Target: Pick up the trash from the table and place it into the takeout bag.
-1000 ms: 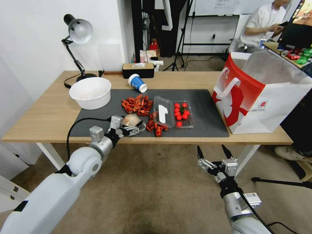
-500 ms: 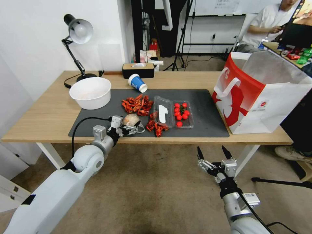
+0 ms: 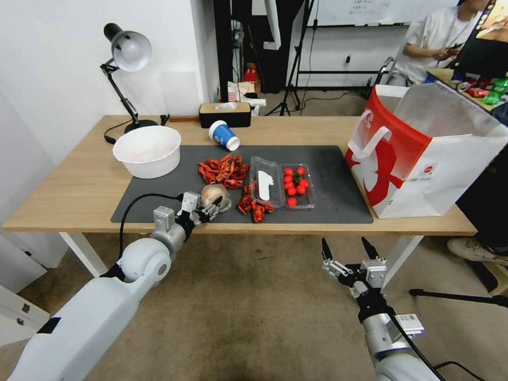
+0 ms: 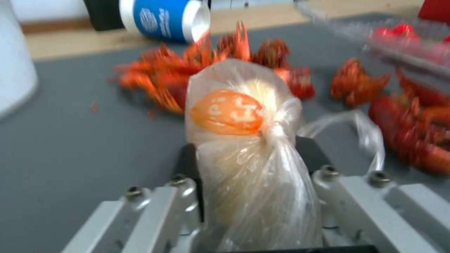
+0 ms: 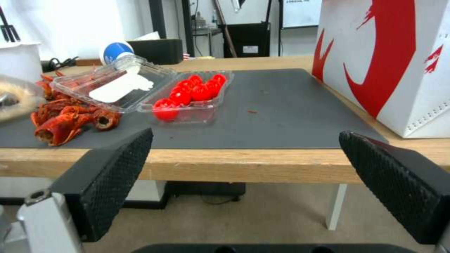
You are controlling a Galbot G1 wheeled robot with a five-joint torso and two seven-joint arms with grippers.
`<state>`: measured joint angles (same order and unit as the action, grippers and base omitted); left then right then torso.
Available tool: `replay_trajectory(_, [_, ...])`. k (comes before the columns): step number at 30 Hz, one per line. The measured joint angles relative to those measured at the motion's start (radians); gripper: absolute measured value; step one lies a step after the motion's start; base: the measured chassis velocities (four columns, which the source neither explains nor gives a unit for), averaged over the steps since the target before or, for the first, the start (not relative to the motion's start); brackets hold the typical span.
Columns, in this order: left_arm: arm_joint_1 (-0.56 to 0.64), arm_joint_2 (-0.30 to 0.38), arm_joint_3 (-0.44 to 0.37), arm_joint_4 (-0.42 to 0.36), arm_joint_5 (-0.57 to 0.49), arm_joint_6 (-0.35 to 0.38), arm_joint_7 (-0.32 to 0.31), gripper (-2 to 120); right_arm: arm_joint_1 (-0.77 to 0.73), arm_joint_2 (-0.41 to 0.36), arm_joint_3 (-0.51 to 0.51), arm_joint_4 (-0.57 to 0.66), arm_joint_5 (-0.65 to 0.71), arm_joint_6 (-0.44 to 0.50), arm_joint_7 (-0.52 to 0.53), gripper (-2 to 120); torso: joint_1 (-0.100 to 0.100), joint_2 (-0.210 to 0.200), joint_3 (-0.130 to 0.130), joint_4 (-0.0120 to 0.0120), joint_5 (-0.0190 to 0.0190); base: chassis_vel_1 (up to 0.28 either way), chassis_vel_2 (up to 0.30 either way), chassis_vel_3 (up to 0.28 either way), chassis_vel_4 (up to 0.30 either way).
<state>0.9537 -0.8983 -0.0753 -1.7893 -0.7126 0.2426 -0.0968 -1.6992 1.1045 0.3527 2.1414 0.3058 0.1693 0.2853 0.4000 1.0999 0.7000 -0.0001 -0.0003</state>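
A small clear plastic bag (image 3: 214,194) with an orange label (image 4: 227,112) sits at the near edge of the dark mat (image 3: 338,180) on the table (image 3: 79,185). My left gripper (image 3: 210,207) is closing on the bag. The fingers press in from both sides. A blue paper cup (image 3: 224,134) lies on its side at the mat's far edge. The red-and-white takeout bag (image 3: 423,153) stands open at the table's right end. My right gripper (image 3: 346,248) hangs open in front of the table's front edge, with nothing between its fingers (image 5: 117,168).
A large white bowl (image 3: 147,151) stands at the mat's left. Red crayfish shells (image 3: 225,170) lie beside a clear box of tomatoes (image 3: 293,185) at mid-mat. A desk lamp (image 3: 127,53) and a dark tissue box (image 3: 225,114) stand along the far edge.
The left gripper's fingers have closed in on the clear plastic bag, which has bunched up between them. The right arm has not moved.
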Motion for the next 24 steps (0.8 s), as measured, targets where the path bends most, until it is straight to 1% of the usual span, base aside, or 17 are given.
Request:
replay_trajectory(2, [-0.003, 0.024, -0.027, -0.046, 0.006, -0.021, 0.006, 18, 0.000, 0.002, -0.002, 0.002, -0.003, 0.000, 0.000, 100, 0.000, 0.000, 0.000, 0.0003, 0.0003, 0.000, 0.000, 0.000, 0.000])
replay_trajectory(3, [-0.003, 0.024, -0.027, -0.046, 0.006, -0.021, 0.006, 18, 0.000, 0.002, -0.002, 0.002, -0.003, 0.000, 0.000, 100, 0.000, 0.000, 0.000, 0.0003, 0.0003, 0.000, 0.000, 0.000, 0.000])
replay_trajectory(6, [-0.043, 0.045, -0.043, -0.088, 0.001, -0.043, 0.025, 10, -0.003, 0.002, -0.001, 0.008, -0.004, 0.000, 0.000, 100, 0.000, 0.000, 0.000, 0.0003, 0.0004, 0.000, 0.000, 0.000, 0.000])
replay_trajectory(7, [-0.043, 0.045, -0.043, -0.088, 0.001, -0.043, 0.025, 10, -0.003, 0.002, -0.001, 0.008, -0.004, 0.000, 0.000, 100, 0.000, 0.000, 0.000, 0.0003, 0.0004, 0.000, 0.000, 0.000, 0.000])
replay_trajectory(8, [-0.079, 0.053, -0.040, -0.099, -0.013, -0.049, 0.036, 8, -0.005, 0.002, 0.001, 0.011, -0.004, 0.001, 0.000, 100, 0.000, 0.000, 0.000, 0.0003, 0.0001, 0.000, 0.000, 0.000, 0.000])
replay_trajectory(10, [-0.157, 0.058, -0.006, -0.107, -0.058, -0.054, 0.049, 7, -0.010, 0.003, 0.004, 0.019, -0.006, 0.001, 0.000, 100, 0.000, 0.000, 0.000, 0.0000, 0.0005, 0.000, 0.000, 0.000, 0.000])
replay_trajectory(11, [-0.157, 0.058, -0.006, -0.107, -0.058, -0.054, 0.049, 7, -0.010, 0.003, 0.004, 0.019, -0.006, 0.001, 0.000, 100, 0.000, 0.000, 0.000, 0.0000, 0.0005, 0.000, 0.000, 0.000, 0.000])
replay_trajectory(12, [-0.210, 0.056, 0.029, -0.104, -0.088, -0.054, 0.051, 7, -0.015, 0.005, 0.005, 0.023, -0.009, 0.001, 0.000, 100, 0.000, 0.000, 0.000, 0.0002, 0.0000, 0.000, 0.000, 0.000, 0.000])
replay_trajectory(14, [-0.321, 0.040, 0.107, -0.081, -0.127, -0.055, 0.053, 7, -0.021, 0.010, 0.005, 0.028, -0.018, 0.001, 0.000, 100, 0.000, 0.000, 0.000, 0.0003, 0.0005, 0.000, 0.000, 0.000, 0.000])
replay_trajectory(15, [-0.321, 0.040, 0.107, -0.081, -0.127, -0.055, 0.053, 7, -0.021, 0.010, 0.005, 0.028, -0.018, 0.001, 0.000, 100, 0.000, 0.000, 0.000, 0.0003, 0.0005, 0.000, 0.000, 0.000, 0.000])
replay_trajectory(17, [-0.482, -0.008, 0.216, -0.030, -0.168, -0.058, 0.060, 7, -0.030, 0.017, 0.011, 0.034, -0.027, 0.001, 0.001, 100, 0.000, 0.000, 0.000, -0.0002, 0.0005, 0.000, 0.000, 0.000, 0.000])
replay_trajectory(18, [-0.482, -0.008, 0.216, -0.030, -0.168, -0.058, 0.060, 7, -0.030, 0.017, 0.011, 0.034, -0.027, 0.001, 0.001, 100, 0.000, 0.000, 0.000, -0.0002, 0.0005, 0.000, 0.000, 0.000, 0.000])
replay_trajectory(19, [-0.542, -0.034, 0.256, -0.005, -0.182, -0.059, 0.061, 7, -0.034, 0.020, 0.014, 0.037, -0.029, 0.001, 0.001, 100, 0.000, 0.000, 0.000, -0.0004, 0.0009, 0.000, 0.000, 0.000, 0.000])
replay_trajectory(20, [-0.602, -0.067, 0.299, 0.026, -0.195, -0.059, 0.063, 7, -0.039, 0.022, 0.017, 0.039, -0.032, 0.002, 0.001, 100, 0.000, 0.000, 0.000, 0.0000, 0.0007, 0.000, 0.000, 0.000, 0.000])
replay_trajectory(21, [-0.638, -0.091, 0.327, 0.049, -0.201, -0.059, 0.063, 7, -0.041, 0.023, 0.018, 0.040, -0.034, 0.002, 0.001, 100, 0.000, 0.000, 0.000, -0.0001, 0.0003, 0.000, 0.000, 0.000, 0.000])
replay_trajectory(22, [-0.638, -0.091, 0.327, 0.049, -0.201, -0.059, 0.063, 7, -0.041, 0.023, 0.018, 0.040, -0.034, 0.002, 0.001, 100, 0.000, 0.000, 0.000, -0.0001, 0.0003, 0.000, 0.000, 0.000, 0.000])
replay_trajectory(24, [-0.771, -0.188, 0.419, 0.144, -0.215, -0.059, 0.064, 7, -0.047, 0.030, 0.021, 0.042, -0.042, 0.003, 0.001, 100, 0.000, 0.000, 0.000, -0.0003, 0.0007, 0.000, 0.000, 0.000, 0.000])
